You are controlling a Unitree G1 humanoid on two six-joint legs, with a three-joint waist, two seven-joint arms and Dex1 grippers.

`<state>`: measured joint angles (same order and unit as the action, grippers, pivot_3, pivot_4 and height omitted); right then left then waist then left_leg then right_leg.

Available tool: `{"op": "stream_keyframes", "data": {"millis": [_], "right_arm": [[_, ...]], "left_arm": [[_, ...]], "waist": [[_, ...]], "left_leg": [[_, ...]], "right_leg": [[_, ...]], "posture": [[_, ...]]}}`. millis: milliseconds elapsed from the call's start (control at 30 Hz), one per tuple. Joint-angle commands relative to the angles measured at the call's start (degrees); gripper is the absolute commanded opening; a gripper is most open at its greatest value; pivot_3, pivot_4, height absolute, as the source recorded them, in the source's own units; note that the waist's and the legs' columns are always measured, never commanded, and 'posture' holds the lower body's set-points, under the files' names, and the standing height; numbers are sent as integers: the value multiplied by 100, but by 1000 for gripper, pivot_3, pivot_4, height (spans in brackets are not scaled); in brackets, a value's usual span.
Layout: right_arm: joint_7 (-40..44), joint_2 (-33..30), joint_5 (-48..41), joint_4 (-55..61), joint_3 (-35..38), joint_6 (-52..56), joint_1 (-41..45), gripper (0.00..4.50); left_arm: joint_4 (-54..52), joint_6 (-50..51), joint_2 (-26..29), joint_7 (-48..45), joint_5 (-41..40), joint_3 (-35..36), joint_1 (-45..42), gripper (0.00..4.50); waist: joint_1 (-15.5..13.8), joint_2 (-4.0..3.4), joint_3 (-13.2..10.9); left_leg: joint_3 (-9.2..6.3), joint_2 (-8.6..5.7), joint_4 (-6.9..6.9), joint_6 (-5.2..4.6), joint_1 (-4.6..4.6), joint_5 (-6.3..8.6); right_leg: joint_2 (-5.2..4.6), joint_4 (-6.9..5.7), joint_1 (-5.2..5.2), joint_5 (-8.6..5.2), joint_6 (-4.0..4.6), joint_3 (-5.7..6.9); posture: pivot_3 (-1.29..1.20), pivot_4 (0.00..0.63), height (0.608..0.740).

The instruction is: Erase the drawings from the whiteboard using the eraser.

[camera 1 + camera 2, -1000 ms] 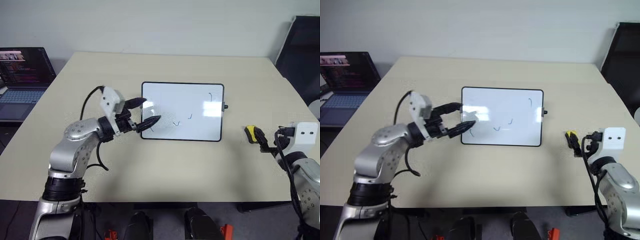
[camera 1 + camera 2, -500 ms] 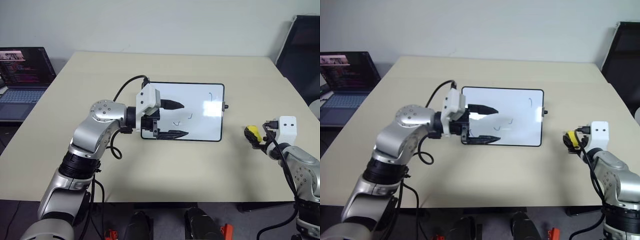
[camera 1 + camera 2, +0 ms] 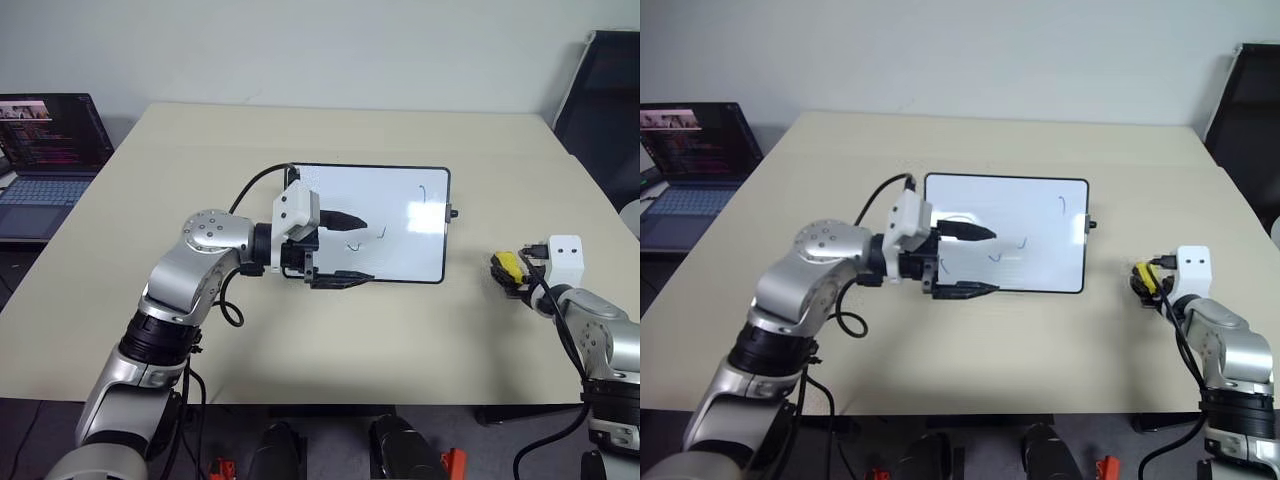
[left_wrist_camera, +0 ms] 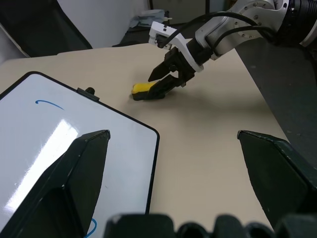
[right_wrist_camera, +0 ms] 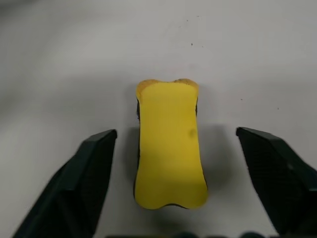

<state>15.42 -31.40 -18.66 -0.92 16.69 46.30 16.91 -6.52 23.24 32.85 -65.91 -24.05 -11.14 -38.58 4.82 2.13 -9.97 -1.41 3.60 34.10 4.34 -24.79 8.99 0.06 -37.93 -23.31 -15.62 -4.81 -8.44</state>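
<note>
Eraser [image 5: 170, 144] lying flat on the surface [image 3: 400, 340], directly between the spread fingers of the right hand [image 3: 518, 275], its long axis running along the hand's 12 o'clock line; fingers are standing clear of both long sides, gripping nothing. Right arm is judged far nearer than the left. Left hand [image 3: 345, 247], fingers wide and empty, is hovering over the whiteboard [image 3: 400, 195], whose drawings [image 3: 365, 240] remain, at the eraser's 9 o'clock.

open laptop [image 3: 45, 150], beige table [image 3: 300, 330], black chair [image 3: 605, 100]
</note>
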Motion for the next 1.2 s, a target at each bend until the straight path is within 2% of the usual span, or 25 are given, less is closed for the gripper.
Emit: {"op": "stream_keyframes", "data": {"millis": [33, 200, 233, 367, 600, 700, 800, 967, 1200], "right_arm": [[15, -101, 101, -10, 52, -184, 153, 2851], [36, -86, 139, -41, 93, -214, 218, 1157], [49, -82, 135, -20, 101, -194, 215, 1090], [116, -66, 62, 281, 162, -79, 69, 1090], [417, -208, -213, 2299, -72, 517, -795, 1090], [237, 5, -363, 3089, -215, 867, -696, 1090], [146, 35, -375, 3474, -497, 1121, -350, 1090], [172, -67, -130, 3253, -1124, 1131, 448, 1090], [-105, 12, 758, 1828, -1746, 287, 1502, 1090]], "left_arm": [[-93, -173, -2, -5, 13, 145, 21, 4500], [-70, -208, -16, 86, 32, 187, 102, 4500], [-75, -178, -28, 130, 13, 211, 122, 4500], [-256, 138, -28, 456, -96, 352, 258, 4500], [-947, 1019, -207, 1457, -269, 644, 454, 4500], [-1129, 1373, -389, 1838, -372, 702, 421, 4500], [-1181, 1566, -320, 1882, -439, 742, 456, 4500], [-907, 1602, -212, 1891, -419, 807, 340, 4500], [-554, 1340, -85, 1756, -267, 805, 526, 4500]], "waist": [[0, 0, 0], [1, 0, 0], [1, 0, 0], [1, 0, 0], [-9, -1, -1], [6, -1, -1], [26, -2, -1], [13, -1, -2], [-1, 0, -2]], "left_leg": [[0, 0, 0, 0, 0, 0], [-1, 0, 1, 0, 0, 0], [0, 0, 1, 0, 0, 0], [0, 0, 1, 0, 0, 0], [-5, 0, 0, 0, -2, 0], [-5, 1, 10, 0, 0, 0], [-6, 2, 22, 0, 4, 0], [-4, 0, 42, -1, 1, -1], [-4, 1, 32, 0, -6, 0]], "right_leg": [[0, 0, 0, 0, 0, 0], [0, -2, 0, 0, 0, 1], [0, -2, 0, 0, 0, 0], [0, -3, 0, 1, -1, 0], [0, -4, 0, -2, -6, 3], [0, -8, 1, -2, -5, 2], [4, -17, 1, -8, 18, -2], [2, -13, 7, -9, 26, -4], [2, -6, 0, -9, 25, -2]], "posture": [[0, 150, 740], [0, 150, 740], [0, 150, 740], [0, 150, 740], [0, 150, 740], [0, 150, 740], [0, 150, 740], [0, 150, 740], [0, 150, 740]]}}
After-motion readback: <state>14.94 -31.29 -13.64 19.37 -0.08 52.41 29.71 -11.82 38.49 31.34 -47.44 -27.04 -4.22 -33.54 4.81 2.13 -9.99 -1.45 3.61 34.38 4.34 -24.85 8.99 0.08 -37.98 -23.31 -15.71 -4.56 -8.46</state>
